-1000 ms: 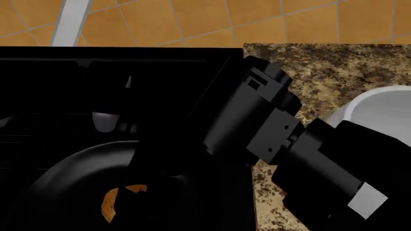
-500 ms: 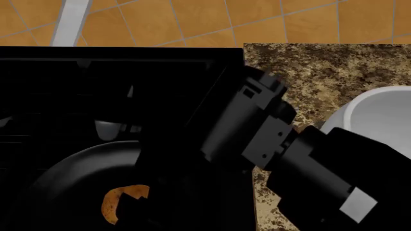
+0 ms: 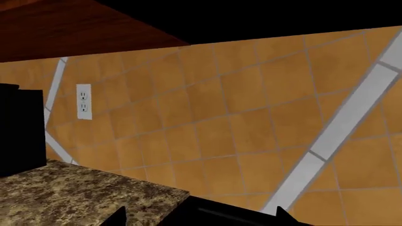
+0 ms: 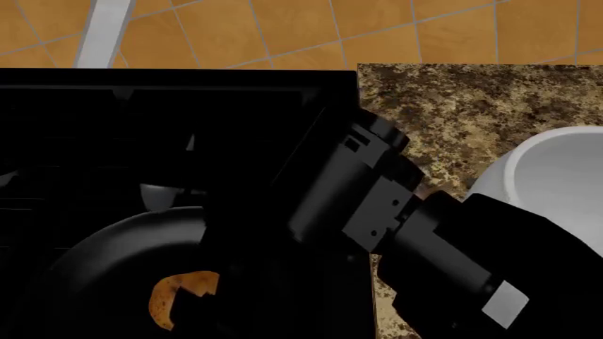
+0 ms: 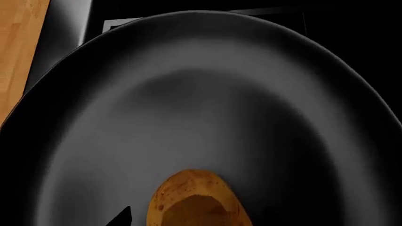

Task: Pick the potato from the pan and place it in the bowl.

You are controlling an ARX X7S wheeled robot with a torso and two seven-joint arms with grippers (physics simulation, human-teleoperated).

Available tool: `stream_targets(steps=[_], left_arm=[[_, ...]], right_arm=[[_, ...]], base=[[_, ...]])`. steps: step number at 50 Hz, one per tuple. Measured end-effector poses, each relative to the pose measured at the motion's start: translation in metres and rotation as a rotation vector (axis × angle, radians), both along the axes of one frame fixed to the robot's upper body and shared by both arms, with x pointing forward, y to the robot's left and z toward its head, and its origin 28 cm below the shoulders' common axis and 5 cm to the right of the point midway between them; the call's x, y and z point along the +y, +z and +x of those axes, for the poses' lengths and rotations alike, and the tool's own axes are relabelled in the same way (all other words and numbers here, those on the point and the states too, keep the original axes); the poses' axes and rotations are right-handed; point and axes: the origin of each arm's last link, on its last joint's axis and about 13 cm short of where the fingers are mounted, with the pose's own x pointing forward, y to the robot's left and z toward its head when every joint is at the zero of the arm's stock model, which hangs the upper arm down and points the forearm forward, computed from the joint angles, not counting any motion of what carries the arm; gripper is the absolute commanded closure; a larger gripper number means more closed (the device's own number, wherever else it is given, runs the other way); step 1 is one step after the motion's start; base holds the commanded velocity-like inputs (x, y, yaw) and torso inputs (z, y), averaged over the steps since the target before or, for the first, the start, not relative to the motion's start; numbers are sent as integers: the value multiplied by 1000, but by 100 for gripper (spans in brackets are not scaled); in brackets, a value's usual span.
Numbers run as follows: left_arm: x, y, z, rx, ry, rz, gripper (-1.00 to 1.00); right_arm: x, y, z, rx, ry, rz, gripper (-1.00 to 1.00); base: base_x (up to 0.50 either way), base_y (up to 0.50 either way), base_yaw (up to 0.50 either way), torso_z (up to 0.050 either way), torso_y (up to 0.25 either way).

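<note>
The potato [image 5: 188, 195] is golden-brown and lies in the black pan [image 5: 201, 94]. In the head view the potato [image 4: 168, 300] shows at the lower left of the pan [image 4: 104, 268], partly covered by dark fingers. My right gripper [image 5: 196, 219] is open, low over the pan, with one fingertip on each side of the potato and a gap to it. The white bowl [image 4: 556, 169] stands on the counter at the right, partly hidden by my right arm [image 4: 377, 205]. My left gripper [image 3: 199, 217] is open and empty, facing the tiled wall.
The pan sits on a black cooktop [image 4: 141, 106]; a grey piece [image 4: 155, 192] shows at its far rim. The speckled granite counter [image 4: 471, 106] lies to the right, with the orange tile wall [image 4: 282, 28] behind. A wall outlet [image 3: 84, 101] and a dark cabinet underside show in the left wrist view.
My right arm has moved down and left towards the pan. The fingers now cover a little less of the potato. The potato and bowl have not moved.
</note>
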Motion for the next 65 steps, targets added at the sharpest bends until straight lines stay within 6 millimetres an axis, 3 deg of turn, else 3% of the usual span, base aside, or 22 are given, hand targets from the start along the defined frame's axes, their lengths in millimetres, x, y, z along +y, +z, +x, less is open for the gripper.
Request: stream_targets(steps=[25,26,49,65], left_arm=[[4,-9,2,12,12,-14,-100],[4,-9,2,13,13,-14,-100],[6,-12,0,17,26,-24,-100],[4,-8,-4,6,14,-22,-100]], right_arm=[[1,-8,5,28,3,4,-100],[1,-8,6,28,4,5,100],[-2,-10,3,17,-15,38,100],[-10,37,-16,-101,-56,143,100]], base=[[0,0,0,0,0],[0,0,3,0,0],[0,1,1,-1,0],[0,0,0,0,0]])
